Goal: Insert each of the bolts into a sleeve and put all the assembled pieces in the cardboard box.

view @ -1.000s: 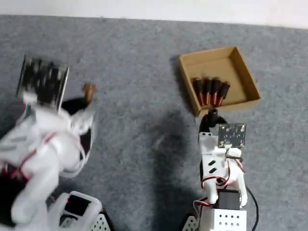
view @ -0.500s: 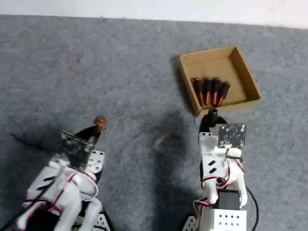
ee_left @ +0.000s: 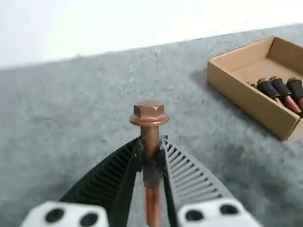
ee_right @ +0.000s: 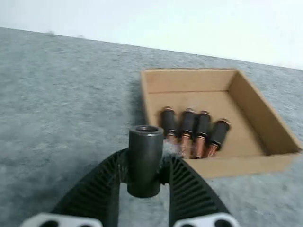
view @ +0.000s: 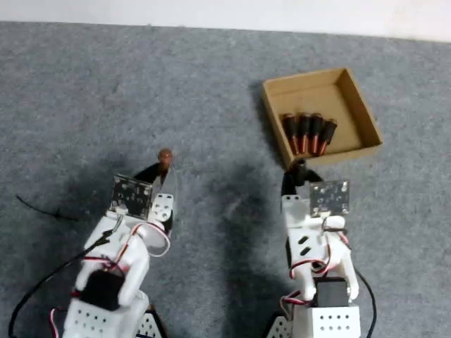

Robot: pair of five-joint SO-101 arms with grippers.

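Note:
My left gripper (ee_left: 150,146) is shut on a copper bolt (ee_left: 149,119), whose hex head sticks out past the fingertips. From above, the bolt (view: 164,155) shows at the tip of the left arm, left of centre. My right gripper (ee_right: 145,163) is shut on a dark grey sleeve (ee_right: 145,158), held upright with its bore facing up. In the high view the sleeve (view: 299,171) sits just in front of the cardboard box (view: 352,91). Several assembled pieces (view: 308,134) lie side by side in the box, and the right wrist view shows these assembled pieces (ee_right: 193,130) too.
Grey carpet covers the table, with open room between the two arms. A thin black wire (view: 44,209) lies on the carpet at the left. The cardboard box (ee_left: 246,97) appears at the edge of the left wrist view. A pale wall edges the far side.
The left arm has swung down and rightward with the bolt, from the far left toward the centre. The right arm has shifted slightly left with the sleeve.

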